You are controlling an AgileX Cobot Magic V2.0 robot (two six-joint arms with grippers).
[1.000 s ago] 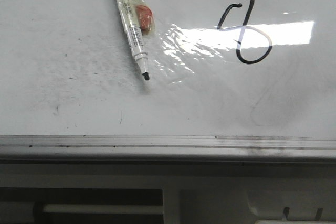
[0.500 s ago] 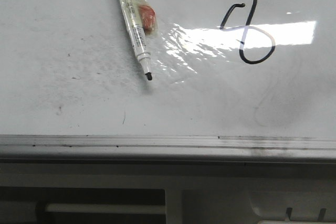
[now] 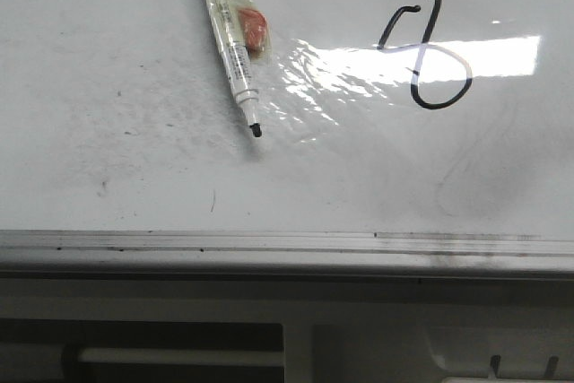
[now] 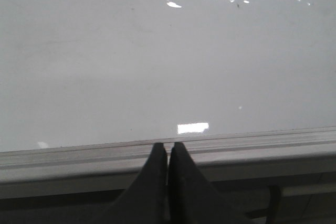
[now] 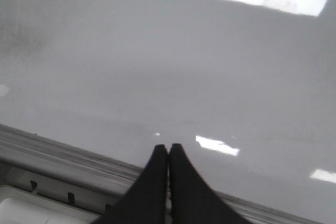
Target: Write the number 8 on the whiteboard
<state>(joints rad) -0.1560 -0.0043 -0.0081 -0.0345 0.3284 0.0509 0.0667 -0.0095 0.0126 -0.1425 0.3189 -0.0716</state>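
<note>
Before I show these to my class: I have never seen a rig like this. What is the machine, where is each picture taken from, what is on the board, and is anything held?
It is a two-armed robot at a whiteboard. The front view looks forward over the board. On it lie a marker with a bit of wrapping, and a drawn 8 whose top loop is left open. The other two pictures come from cameras on the wrists: the dark wedge in each is that arm's gripper, left and right, both shut near the board's rail. Neither holds anything.
</note>
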